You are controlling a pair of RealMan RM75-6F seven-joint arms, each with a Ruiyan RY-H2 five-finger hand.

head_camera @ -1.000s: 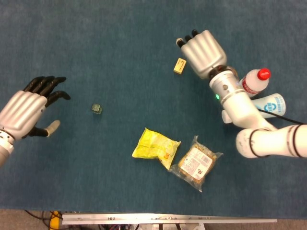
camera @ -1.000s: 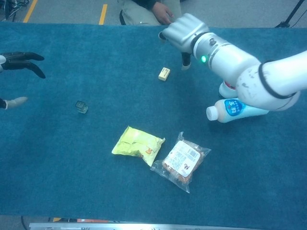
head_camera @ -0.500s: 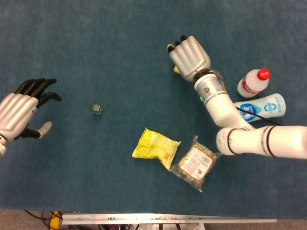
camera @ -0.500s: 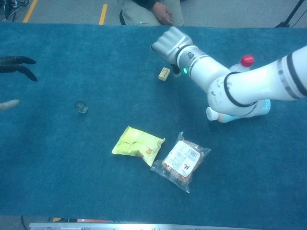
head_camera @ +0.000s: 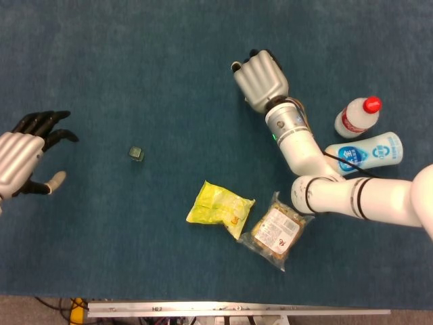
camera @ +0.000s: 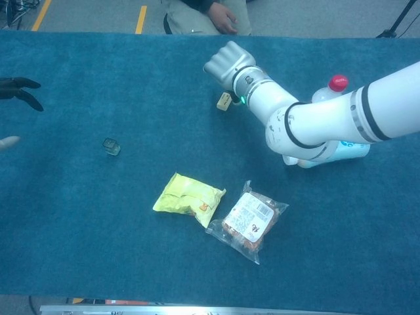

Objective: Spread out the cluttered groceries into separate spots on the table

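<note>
Right robot hand (head_camera: 260, 78) of mine hung knuckles-up over the small yellow block (camera: 224, 102), which peeked out at its edge in the chest view and was hidden under it from the head view. Its fingers curled downward, but I could not tell whether they were clamped on the block or only cupped above it. My left robot hand (head_camera: 24, 159) hung far out at nine o'clock above the tabletop (head_camera: 135, 68), fingers apart and holding nothing.

As for progress, I judged the job about half done. The little dark cube (head_camera: 137, 154) lay alone, well apart from everything, toward nine o'clock of the table's middle. The yellow block, up at about one o'clock, also had room around it, though my hand was on or over it, so I took that as the piece being reached for.

What remained was two clusters. The yellow snack bag (head_camera: 218, 206) and the clear packet of brown snacks (head_camera: 276, 230) lay just beside each other at six o'clock, corners nearly touching or touching; I could not tell which. Over at three o'clock, the white bottle with the red cap (head_camera: 356, 116) stood right next to the blue-labelled bottle (head_camera: 369, 150) lying on its side, partly behind my right forearm. Each pair, I judged, needed one member carried off to bare cloth, of which plenty showed at eleven and seven o'clock.
</note>
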